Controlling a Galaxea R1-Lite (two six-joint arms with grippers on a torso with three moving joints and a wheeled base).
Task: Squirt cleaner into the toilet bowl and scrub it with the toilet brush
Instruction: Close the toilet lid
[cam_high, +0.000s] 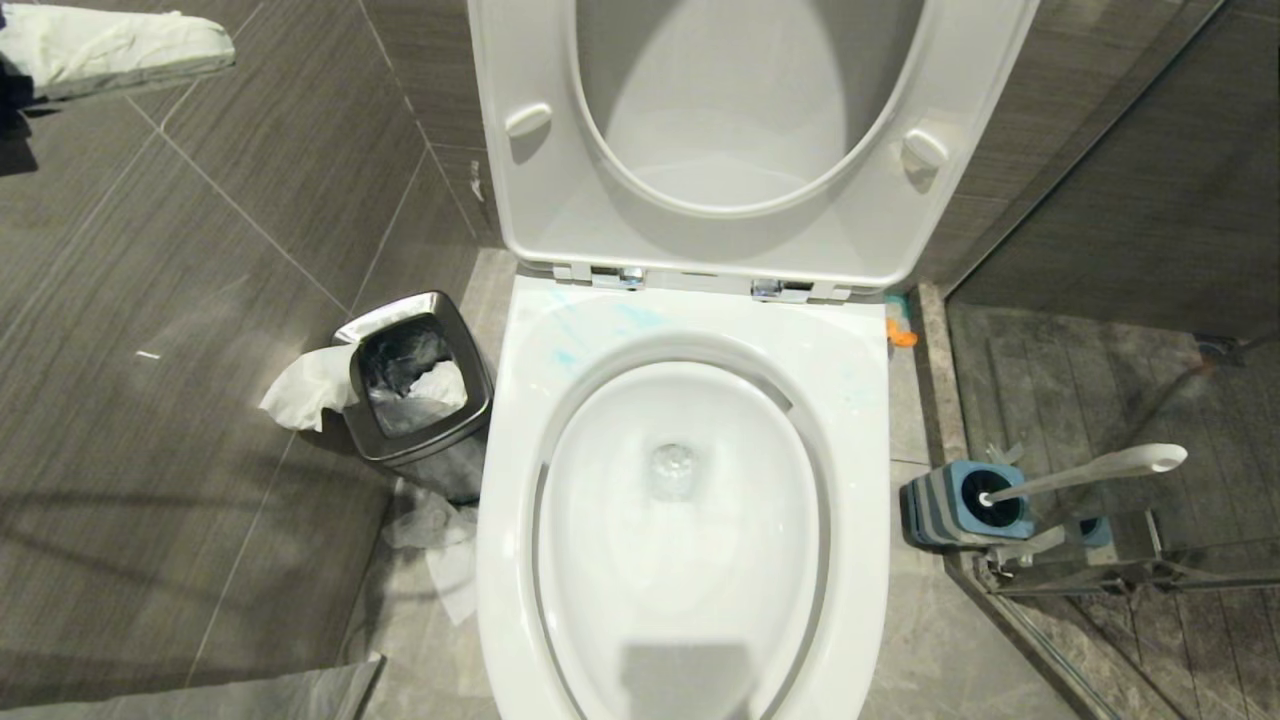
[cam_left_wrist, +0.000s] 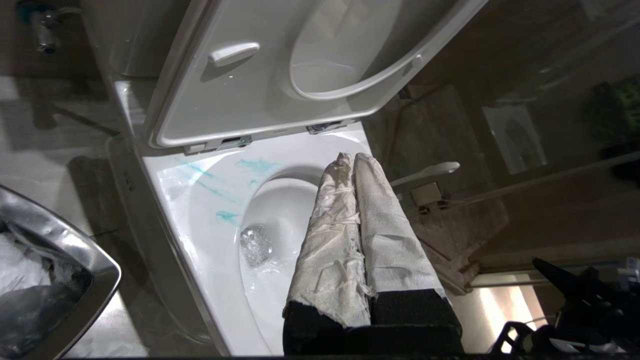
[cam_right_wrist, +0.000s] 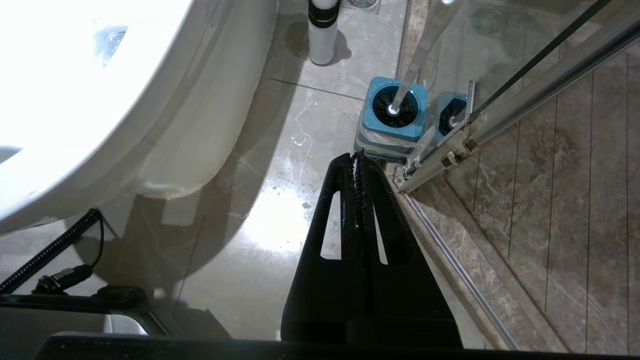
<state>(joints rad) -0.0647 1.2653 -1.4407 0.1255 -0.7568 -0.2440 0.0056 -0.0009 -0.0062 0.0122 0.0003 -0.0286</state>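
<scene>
The toilet bowl was observed in the middle of the head view, with seat and lid raised against the wall behind it. Blue-green streaks were noted on the rear left part of the rim; water was seen at the drain.

The left gripper was seen from its wrist camera held up to the left of the toilet, its two fingers wrapped in white paper-like covering and pressed together, with nothing held between them. In the head view only a white-wrapped part of the left arm was visible, at the upper left corner.

The right gripper was recorded low beside the toilet, over the floor tiles, its black fingers closed against each other and empty, pointing toward the brush holder.

The toilet brush was found standing in its blue-and-grey square holder on the floor to the right of the bowl, beside the glass shower partition, handle tilted to the right.

The cleaner was seen standing upright on the floor by the toilet's right side, beyond the holder; only its lower body was in the right wrist view.

A steel bin with crumpled paper was noted left of the bowl.
</scene>
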